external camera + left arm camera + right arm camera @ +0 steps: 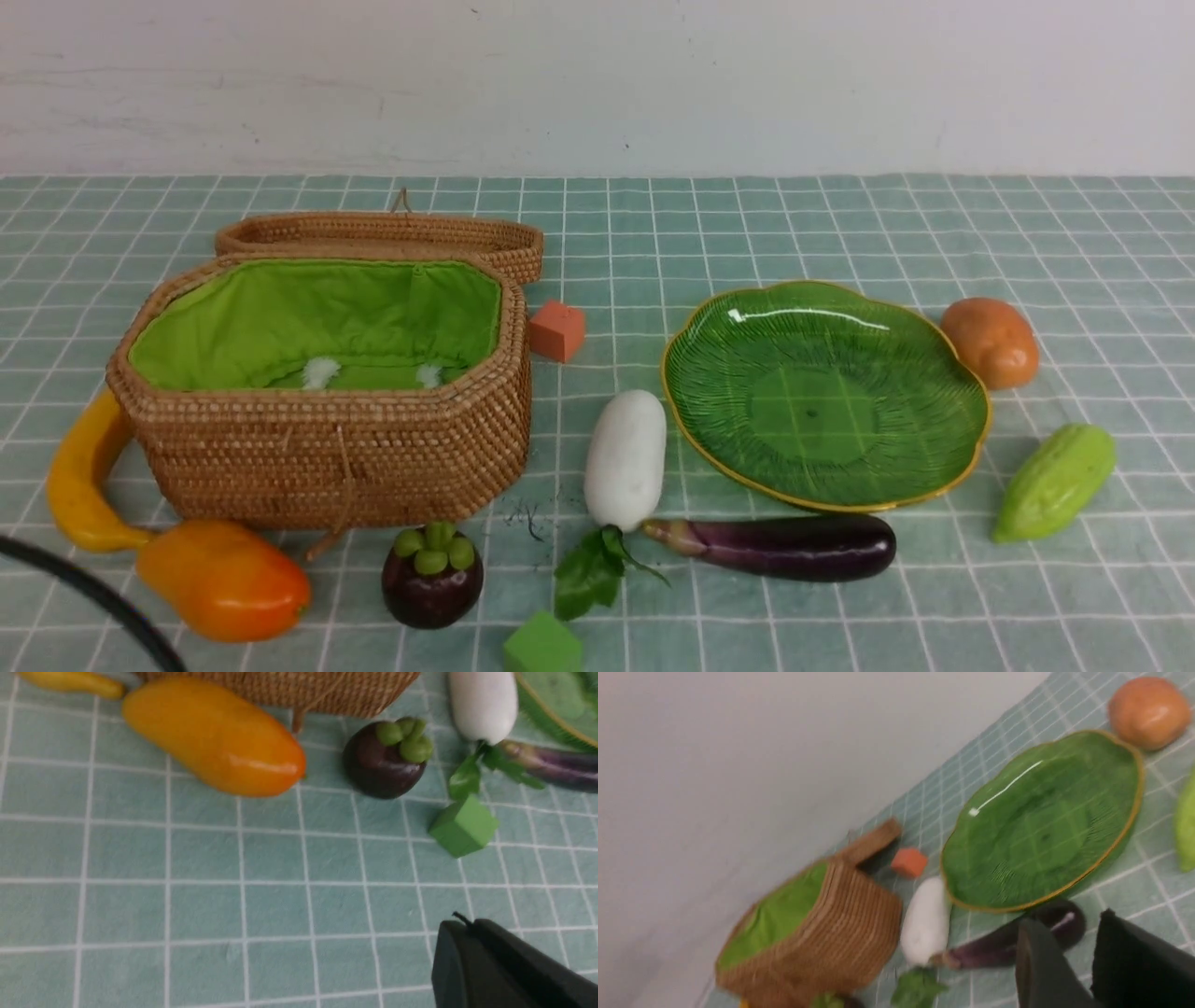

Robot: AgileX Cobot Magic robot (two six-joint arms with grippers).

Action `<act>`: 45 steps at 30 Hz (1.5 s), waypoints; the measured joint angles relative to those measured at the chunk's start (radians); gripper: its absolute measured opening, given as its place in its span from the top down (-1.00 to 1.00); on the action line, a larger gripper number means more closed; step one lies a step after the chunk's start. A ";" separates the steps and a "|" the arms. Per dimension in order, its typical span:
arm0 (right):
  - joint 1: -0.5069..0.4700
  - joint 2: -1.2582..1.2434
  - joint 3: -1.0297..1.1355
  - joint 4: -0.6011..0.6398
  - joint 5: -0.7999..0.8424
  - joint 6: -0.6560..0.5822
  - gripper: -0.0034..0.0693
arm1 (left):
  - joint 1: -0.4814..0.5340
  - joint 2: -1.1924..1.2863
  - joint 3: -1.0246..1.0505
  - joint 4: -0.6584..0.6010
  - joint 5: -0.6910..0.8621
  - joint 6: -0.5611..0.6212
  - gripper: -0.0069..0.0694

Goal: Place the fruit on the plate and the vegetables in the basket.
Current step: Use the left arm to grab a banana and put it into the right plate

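Note:
The wicker basket (327,453) stands open at the left and the green plate (822,392) lies at the right, both holding nothing. Mango and mangosteen (431,574) lie in front of the basket, the banana at its left side. Radish (625,457) and eggplant (784,546) lie by the plate's near edge, with the gourd (1055,481) and potato (991,341) to its right. My left gripper (460,926) is shut on nothing, hovering short of the mangosteen (383,765) and mango (215,737). My right gripper (1069,919) hovers part open, short of the eggplant (999,947).
An orange cube (557,329) sits between basket and plate, and a green cube (541,646) lies near the front edge by the radish leaf. The basket's lid (383,233) lies folded back behind it. A black cable (93,593) crosses the front left corner.

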 joint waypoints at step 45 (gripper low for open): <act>0.119 0.484 -0.769 0.073 0.630 -0.597 0.46 | 0.492 1.069 -0.331 -0.281 -0.503 0.619 -0.25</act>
